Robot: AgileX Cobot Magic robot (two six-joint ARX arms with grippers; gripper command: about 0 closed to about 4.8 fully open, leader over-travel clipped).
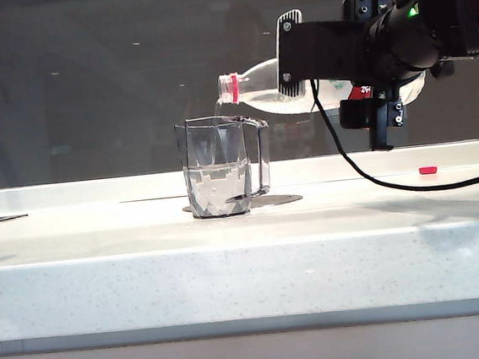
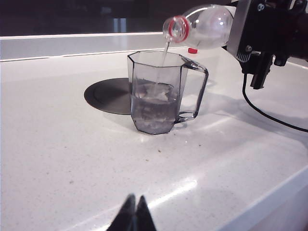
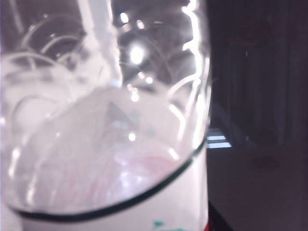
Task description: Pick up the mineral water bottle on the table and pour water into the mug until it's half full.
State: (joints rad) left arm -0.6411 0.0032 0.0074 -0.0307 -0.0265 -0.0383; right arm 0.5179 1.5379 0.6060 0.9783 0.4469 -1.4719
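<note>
My right gripper (image 1: pixel 298 79) is shut on the mineral water bottle (image 1: pixel 261 92), holding it almost level above the table (image 1: pixel 231 265), red-ringed neck over the mug (image 1: pixel 222 177). A thin stream of water (image 1: pixel 216 115) runs from the mouth into the mug, which holds water (image 2: pixel 154 103) up to about the middle. The left wrist view shows the bottle (image 2: pixel 204 21), the right gripper (image 2: pixel 245 33) and the faceted mug (image 2: pixel 156 96) with its handle towards that arm. In the right wrist view the bottle (image 3: pixel 106 134) fills the left two thirds of the picture. My left gripper (image 2: pixel 134 204) is shut and empty, low over the table, well short of the mug.
A dark round disc (image 2: pixel 108 96) lies flat in the table behind the mug. A small red cap (image 1: pixel 428 170) rests on the table at the right. The right arm's black cable (image 1: pixel 375 179) droops onto the table beside the cap.
</note>
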